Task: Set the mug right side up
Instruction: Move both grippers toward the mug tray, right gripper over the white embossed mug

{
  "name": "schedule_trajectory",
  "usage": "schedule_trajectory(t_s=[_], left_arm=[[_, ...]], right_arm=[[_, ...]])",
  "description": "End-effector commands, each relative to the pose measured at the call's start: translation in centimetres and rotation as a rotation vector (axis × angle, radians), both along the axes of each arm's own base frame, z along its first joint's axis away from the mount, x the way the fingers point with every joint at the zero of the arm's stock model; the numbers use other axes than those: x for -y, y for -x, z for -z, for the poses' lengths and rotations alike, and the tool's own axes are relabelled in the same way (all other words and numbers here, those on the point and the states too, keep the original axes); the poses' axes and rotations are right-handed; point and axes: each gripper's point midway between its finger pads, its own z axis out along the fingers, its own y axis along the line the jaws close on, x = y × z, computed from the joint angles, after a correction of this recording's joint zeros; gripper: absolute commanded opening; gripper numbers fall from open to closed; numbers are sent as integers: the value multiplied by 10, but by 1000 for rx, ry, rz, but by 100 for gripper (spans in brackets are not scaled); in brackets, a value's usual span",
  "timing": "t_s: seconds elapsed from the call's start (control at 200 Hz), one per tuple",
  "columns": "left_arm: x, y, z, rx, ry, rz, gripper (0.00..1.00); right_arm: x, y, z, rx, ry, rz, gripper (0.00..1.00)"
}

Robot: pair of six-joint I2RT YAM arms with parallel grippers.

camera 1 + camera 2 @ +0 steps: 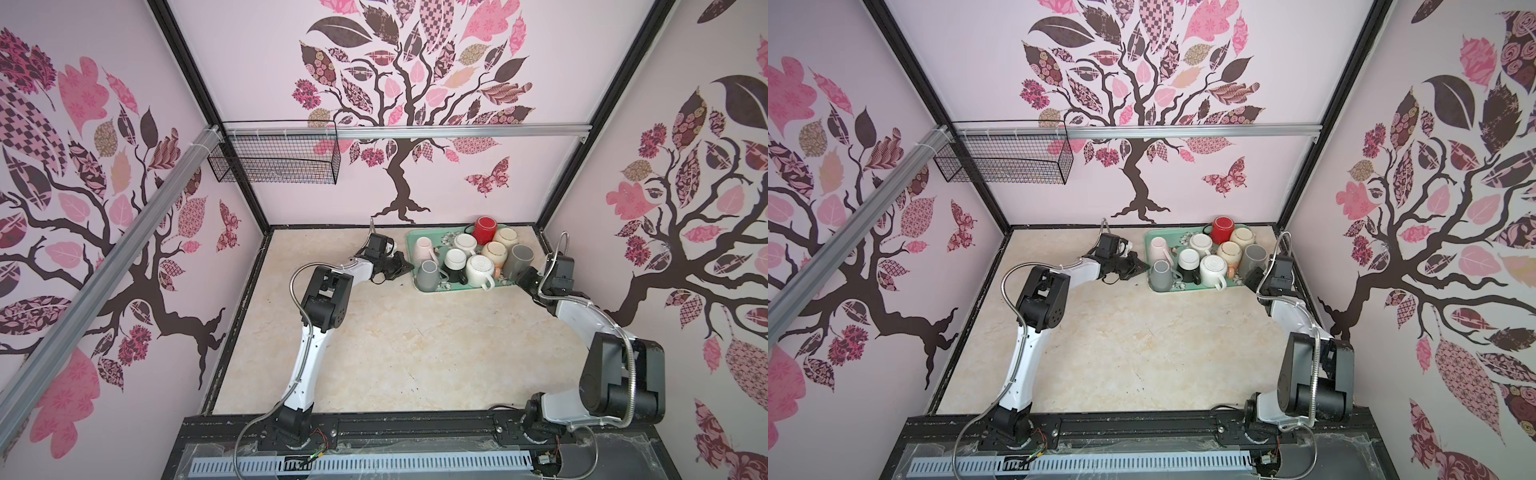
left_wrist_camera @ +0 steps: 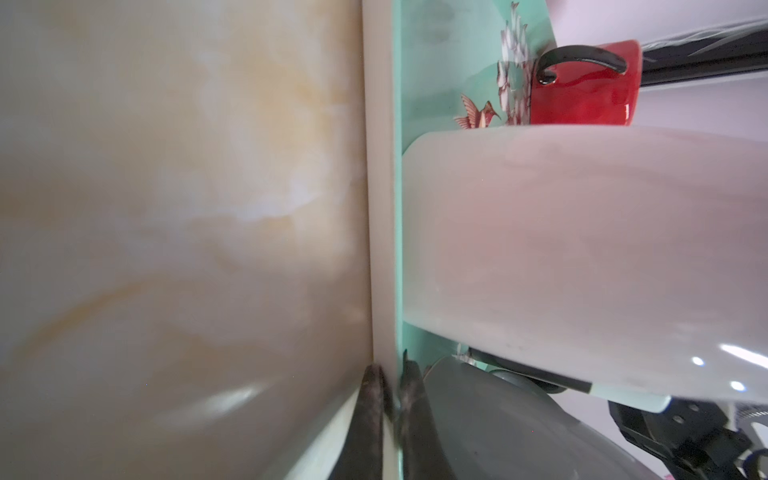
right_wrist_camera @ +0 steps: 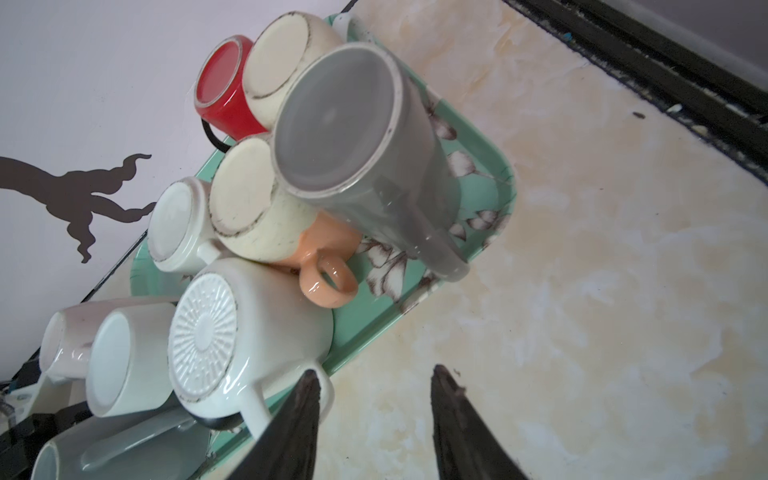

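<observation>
A teal tray (image 1: 410, 253) lies in the far right corner of the bench (image 1: 395, 353), its far edge close to the back wall and its right edge near the side frame. Mugs (image 1: 480, 266) crowd the tray, all mouth-down with bases up, many touching their neighbours. My left end effector (image 1: 405, 266) is at the tray's left rim. In the left wrist view its two dark fingers (image 2: 372, 415) are closed tight with the raised rim pinched between them, one finger outside over the bench and the other inside the tray. Just inside that rim stand a pink mug (image 2: 582, 249) and a small grey one (image 2: 498, 436), leaving only a narrow strip of bare tray along the edge. A red mug (image 2: 582, 95) with a black handle sits at the far side. My right end effector (image 1: 524, 276) hangs at the tray's near right corner, jaws partly apart and holding nothing; in the right wrist view one fingertip (image 3: 309, 386) overlaps the tray's near edge beside a white mug's handle, the other is over bare bench. The tall grey mug (image 3: 353, 137) stands upside down close to the tray's right rim, handle toward me. Open bench spreads left of the tray and toward the near rail.
</observation>
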Motion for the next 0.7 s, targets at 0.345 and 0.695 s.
schedule_trajectory(t_s=[0.345,0.695], left_arm=[[-42,42,-33,43,-115,33,38],[-72,81,-54,52,-140,49,41]], right_arm=[[-67,-23,-8,-54,251,-369,56],[-80,-26,23,-154,229,-475,62]])
